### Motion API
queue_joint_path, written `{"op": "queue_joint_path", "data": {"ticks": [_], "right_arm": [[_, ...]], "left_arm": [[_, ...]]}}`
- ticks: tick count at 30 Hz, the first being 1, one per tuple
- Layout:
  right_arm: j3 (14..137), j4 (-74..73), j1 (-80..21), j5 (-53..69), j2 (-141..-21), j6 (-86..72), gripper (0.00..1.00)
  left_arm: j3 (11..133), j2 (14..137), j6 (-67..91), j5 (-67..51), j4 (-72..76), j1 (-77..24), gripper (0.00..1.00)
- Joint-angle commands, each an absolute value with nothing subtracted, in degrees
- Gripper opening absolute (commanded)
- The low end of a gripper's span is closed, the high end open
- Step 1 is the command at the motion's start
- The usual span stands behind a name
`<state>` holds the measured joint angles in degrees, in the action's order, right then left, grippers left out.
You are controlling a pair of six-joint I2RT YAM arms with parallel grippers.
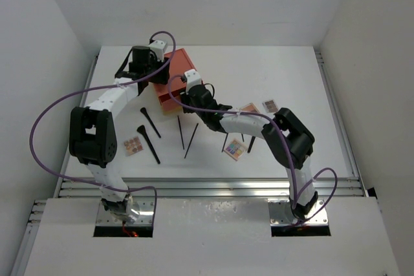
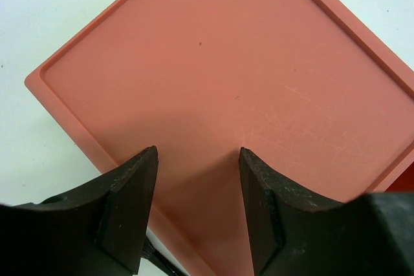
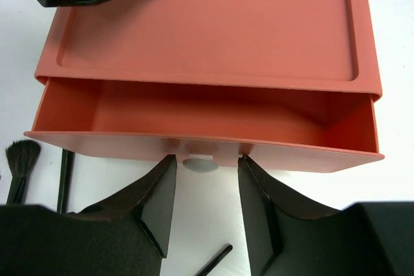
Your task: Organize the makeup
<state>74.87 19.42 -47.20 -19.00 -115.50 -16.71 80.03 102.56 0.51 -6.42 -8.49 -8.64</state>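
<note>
Nearest the arm bases lies the makeup, all of it loose on the white table (image 1: 304,140) and none in the box yet. A multicoloured palette (image 1: 235,150) sits just beside the right arm's forearm, and a pink-and-brown palette (image 1: 134,145) lies by the left arm. Between them are scattered black brushes (image 1: 150,123) and thin pencils (image 1: 181,132). A little farther, two more palettes (image 1: 270,105) rest near the right elbow.

These things look light. The palettes are flat, stiff and probably slick, and their pressed powder would crack under a hard squeeze, so I would pinch one gently across its two long edges from above. The brushes and pencils are slim and would likely roll; take them across the middle of the handle, never by the bristles.

Beyond them, the right tool (image 3: 206,158) stands at the front of the orange drawer (image 3: 194,111), which is pulled out and empty. Its jaws are moderately apart on either side of the small handle tab (image 3: 199,163) without pinching it, holding nothing. A tufted brush (image 3: 22,158) lies just left of the drawer front.

Farthest away, the left tool (image 2: 198,151) hangs over the flat top of the box (image 2: 259,69), jaws about half apart and empty; whether it presses on the lid I cannot tell
</note>
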Motion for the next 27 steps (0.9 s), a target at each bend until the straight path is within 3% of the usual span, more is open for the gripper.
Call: {"op": "queue_joint_path", "data": {"ticks": [1,13,15,19,22,27], "right_arm": [[77.34,22.24,-47.72,-20.66,-116.63,-17.4,0.43],[77.61,22.94,-47.72,-21.01,-117.68,-17.05,0.35],[77.52,23.73,-47.72,-20.92,-117.69,-16.79,0.31],[77.61,23.99,-47.73,-21.09,-117.86,-16.35,0.1],[75.34,25.65,-47.81,-21.27,-116.72,-16.09,0.0],[69.37,26.28,-47.72,-19.42,-112.51,-16.0,0.0]], "left_arm": [[80.68,104.24,1.67,-6.68,-11.78,-8.35,0.59],[80.68,104.24,1.67,-6.68,-11.78,-8.35,0.59],[80.68,104.24,1.67,-6.68,-11.78,-8.35,0.59],[80.68,104.24,1.67,-6.68,-11.78,-8.35,0.59],[80.68,104.24,1.67,-6.68,-11.78,-8.35,0.59],[80.68,104.24,2.2,-6.15,-11.78,-8.35,0.59]]}}
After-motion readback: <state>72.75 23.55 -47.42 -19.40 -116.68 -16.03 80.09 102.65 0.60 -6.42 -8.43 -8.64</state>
